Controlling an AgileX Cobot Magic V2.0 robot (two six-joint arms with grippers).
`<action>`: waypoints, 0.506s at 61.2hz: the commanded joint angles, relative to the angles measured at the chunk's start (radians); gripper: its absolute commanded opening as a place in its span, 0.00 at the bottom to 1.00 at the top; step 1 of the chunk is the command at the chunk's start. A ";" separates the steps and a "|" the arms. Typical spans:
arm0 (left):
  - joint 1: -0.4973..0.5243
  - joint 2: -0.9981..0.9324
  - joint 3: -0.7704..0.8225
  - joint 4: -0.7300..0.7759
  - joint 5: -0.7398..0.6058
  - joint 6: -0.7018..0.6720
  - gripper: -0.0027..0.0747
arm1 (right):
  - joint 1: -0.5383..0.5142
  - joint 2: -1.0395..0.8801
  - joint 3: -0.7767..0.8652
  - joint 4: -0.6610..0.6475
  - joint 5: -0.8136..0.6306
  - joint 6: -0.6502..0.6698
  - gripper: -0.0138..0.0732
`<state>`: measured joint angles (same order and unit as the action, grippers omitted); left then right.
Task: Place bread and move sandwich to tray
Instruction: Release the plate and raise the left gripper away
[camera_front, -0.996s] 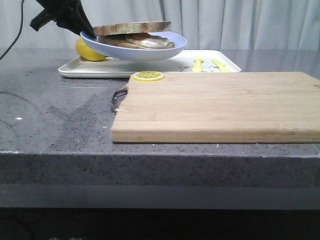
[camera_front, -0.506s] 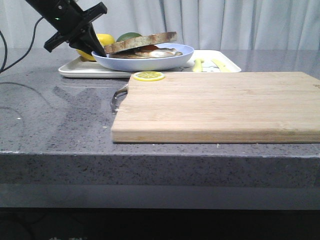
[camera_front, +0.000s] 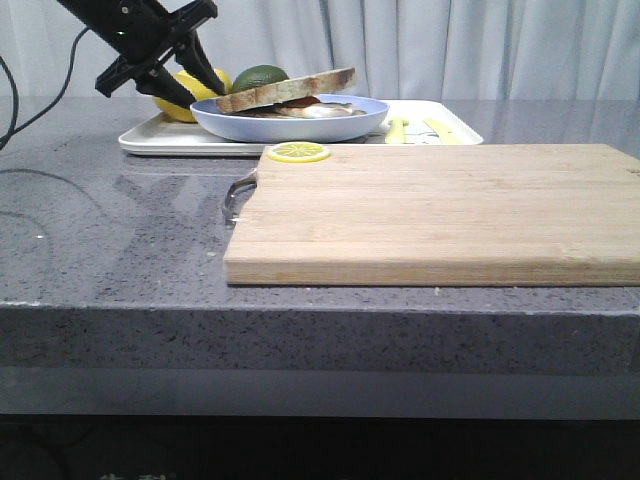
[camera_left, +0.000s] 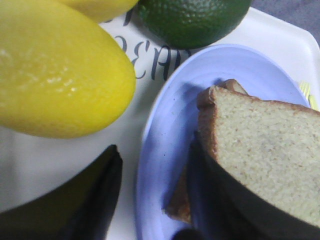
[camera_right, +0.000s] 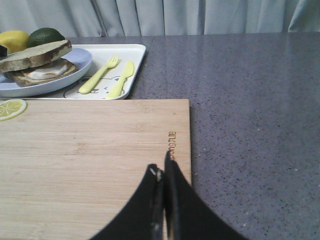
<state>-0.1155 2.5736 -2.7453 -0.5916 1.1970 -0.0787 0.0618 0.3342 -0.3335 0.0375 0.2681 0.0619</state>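
Front view: my left gripper (camera_front: 200, 62) stands open at the far-left rim of the plate (camera_front: 290, 125), which rests on the tray (camera_front: 150, 142) with the sandwich (camera_front: 288, 96) on it, bread on top

Left wrist: one finger (camera_left: 235, 200) over the plate, one beside the lemon (camera_left: 55, 75)

Right wrist: my right gripper (camera_right: 163, 176) is closed, empty, over the cutting board (camera_right: 90, 150), well away from the plate

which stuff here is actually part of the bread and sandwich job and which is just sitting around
Part of the job:
- bread, on top of the sandwich
- sandwich with fried egg, on the blue plate
- tray under the plate
- left gripper, open beside the plate

Just lying about:
- lemon
- avocado
- lemon slice
- cutting board
- yellow fork and knife
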 joint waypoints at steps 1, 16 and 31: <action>0.014 -0.084 -0.059 -0.054 -0.007 0.002 0.50 | 0.002 0.004 -0.028 0.000 -0.066 -0.002 0.09; 0.047 -0.087 -0.143 -0.118 0.062 0.002 0.34 | 0.002 0.004 -0.028 0.000 -0.065 -0.002 0.09; 0.048 -0.120 -0.143 -0.166 0.062 0.016 0.01 | 0.002 0.004 -0.028 0.000 -0.083 -0.002 0.09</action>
<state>-0.0644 2.5611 -2.8567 -0.6945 1.2575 -0.0764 0.0618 0.3342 -0.3335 0.0375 0.2766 0.0619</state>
